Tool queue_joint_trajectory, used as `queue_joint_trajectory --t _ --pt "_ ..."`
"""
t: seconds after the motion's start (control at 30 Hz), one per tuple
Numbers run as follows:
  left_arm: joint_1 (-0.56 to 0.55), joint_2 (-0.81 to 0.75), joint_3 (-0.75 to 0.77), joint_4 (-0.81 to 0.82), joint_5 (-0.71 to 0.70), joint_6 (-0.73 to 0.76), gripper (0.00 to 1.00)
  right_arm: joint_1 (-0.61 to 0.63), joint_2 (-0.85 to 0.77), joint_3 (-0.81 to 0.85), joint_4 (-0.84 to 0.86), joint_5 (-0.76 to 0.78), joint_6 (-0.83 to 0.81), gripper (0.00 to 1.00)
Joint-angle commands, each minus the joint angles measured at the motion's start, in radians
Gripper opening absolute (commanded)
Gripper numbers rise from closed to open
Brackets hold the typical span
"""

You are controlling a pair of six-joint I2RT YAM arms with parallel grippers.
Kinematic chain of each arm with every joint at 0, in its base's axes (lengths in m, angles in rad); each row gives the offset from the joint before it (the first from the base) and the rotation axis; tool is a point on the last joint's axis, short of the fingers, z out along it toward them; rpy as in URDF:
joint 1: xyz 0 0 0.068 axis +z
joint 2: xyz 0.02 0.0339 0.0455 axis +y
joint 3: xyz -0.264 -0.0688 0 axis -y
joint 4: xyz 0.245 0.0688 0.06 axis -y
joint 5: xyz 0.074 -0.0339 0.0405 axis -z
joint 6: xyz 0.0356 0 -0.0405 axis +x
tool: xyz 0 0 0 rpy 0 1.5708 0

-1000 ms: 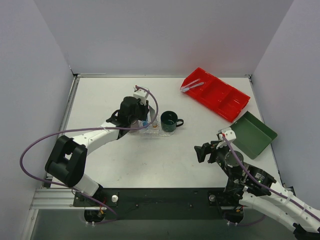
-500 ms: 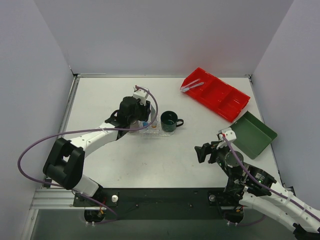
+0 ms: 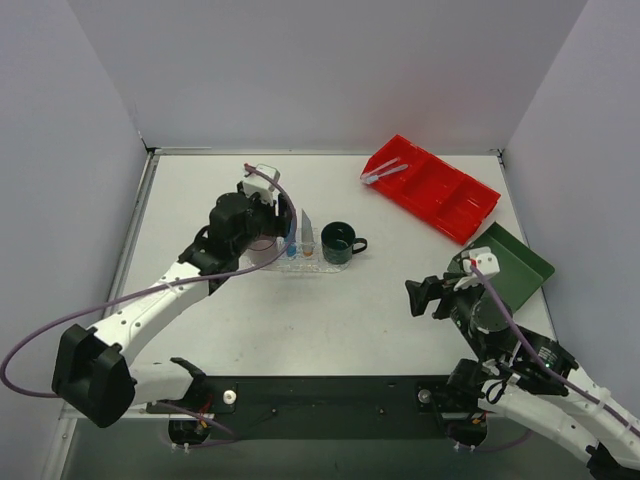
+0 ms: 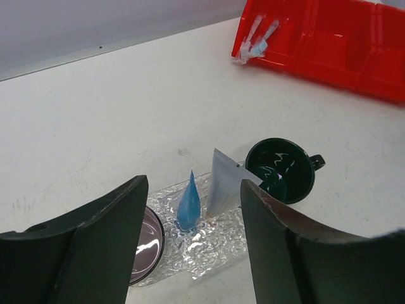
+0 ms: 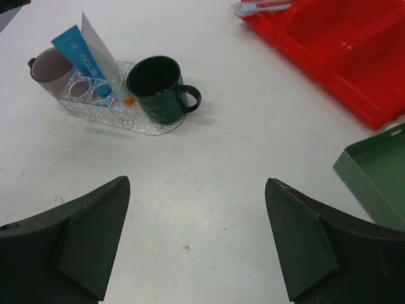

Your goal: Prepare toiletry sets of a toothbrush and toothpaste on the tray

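Stock as I see it from the console:

1. Left gripper (image 4: 193,183): the two dark fingers (image 4: 107,240) stand well apart with nothing between them. It hangs above the tray, clear of everything on it.
2. Right gripper (image 5: 197,184): the jaws are spread wide and empty. It sits over the bare table (image 3: 200,190) at the near right, well apart from the tray and near item 9.
3. Tray (image 5: 152,128): clear, glittery and oval, lying flat near the middle of the table.
4. Blue tube (image 4: 188,204): a wedge standing on the tray with its thin edge up, between the mauve cup and the mug.
5. White tube (image 4: 223,183): a wedge standing just beside the blue one, on the mug's side. From the right wrist view the two seem to touch, but I cannot tell for sure.
6. Mauve cup (image 4: 147,237): at the tray's left end. I cannot tell whether it stands wholly on the plastic.
7. Dark green mug (image 5: 155,88): upright at the tray's right end, with its handle pointing away from the tubes.
8. Red compartmented bin (image 3: 430,187): at the far right of the table, well apart from the tray. The toothbrushes (image 4: 256,41), pale and in clear wrapping, lie in its end compartment nearest the tray. I cannot count them.
9. Dark green rectangular tray (image 3: 510,265): at the right edge of the table, near the red bin's corner.
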Motion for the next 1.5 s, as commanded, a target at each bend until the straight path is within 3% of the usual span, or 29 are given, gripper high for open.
queue_joint_trajectory --t 0.0,0.2,0.27,0.5,0.73,0.97,1.47 --pt "0.002 -0.118 0.003 -0.080 0.023 -0.002 0.72 -0.005 0.062 0.120 -0.079 0.100 -0.039 0.84" --pt "0.097 -0.160 0.046 -0.229 0.181 -0.061 0.75 -0.021 0.297 0.372 -0.228 0.134 -0.090 0.89" --pt "0.140 -0.166 0.034 -0.240 0.218 -0.072 0.76 -0.041 0.365 0.463 -0.247 0.111 -0.110 0.87" --pt "0.148 -0.138 0.054 -0.304 0.185 -0.069 0.77 -0.376 0.707 0.683 -0.256 -0.357 -0.148 0.72" --pt "0.148 -0.157 0.062 -0.326 0.146 -0.046 0.77 -0.527 1.027 0.889 -0.251 -0.466 -0.219 0.65" --pt "0.150 -0.175 0.060 -0.329 0.146 -0.041 0.77 -0.662 1.337 1.100 -0.234 -0.604 -0.286 0.66" --pt "0.150 -0.129 0.058 -0.309 0.197 -0.069 0.76 -0.745 1.859 1.456 -0.149 -0.804 -0.375 0.61"
